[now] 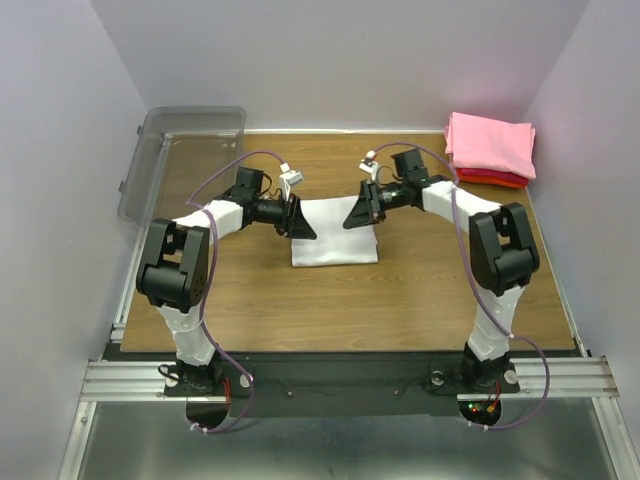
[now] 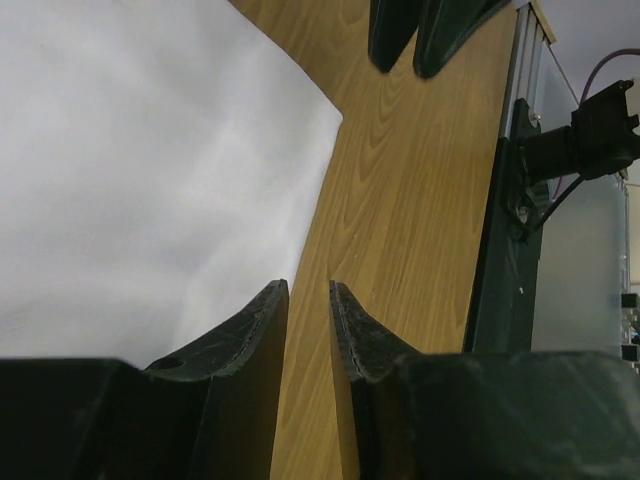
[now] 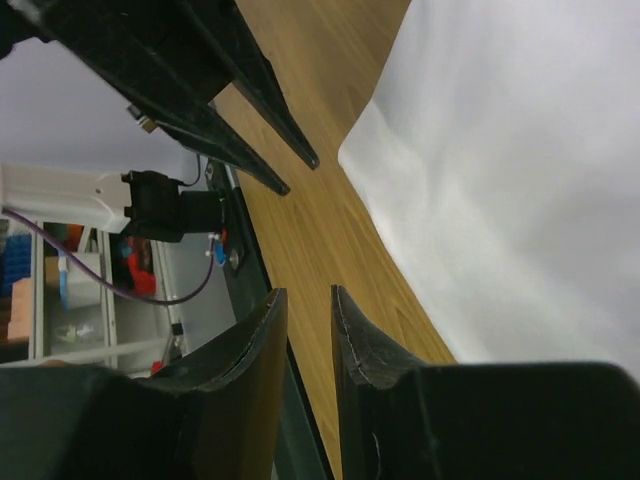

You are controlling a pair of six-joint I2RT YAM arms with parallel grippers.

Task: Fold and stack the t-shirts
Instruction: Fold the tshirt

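Note:
The white t-shirt (image 1: 335, 240) lies folded into a flat rectangle at the table's middle. It also shows in the left wrist view (image 2: 150, 180) and the right wrist view (image 3: 510, 170). The pink t-shirt (image 1: 490, 142) lies folded on top of the red t-shirt (image 1: 492, 180) at the back right corner. My left gripper (image 1: 300, 220) (image 2: 308, 287) sits low at the white shirt's left edge, jaws a narrow gap apart, with only bare wood between them. My right gripper (image 1: 358, 213) (image 3: 308, 292) sits at the shirt's right edge, likewise narrowly apart and empty.
A clear grey plastic bin (image 1: 185, 160) stands at the back left corner, partly over the table edge. The wooden table (image 1: 330, 300) shows bare wood in front of the white shirt. A metal rail (image 1: 340, 375) runs along the near edge by the arm bases.

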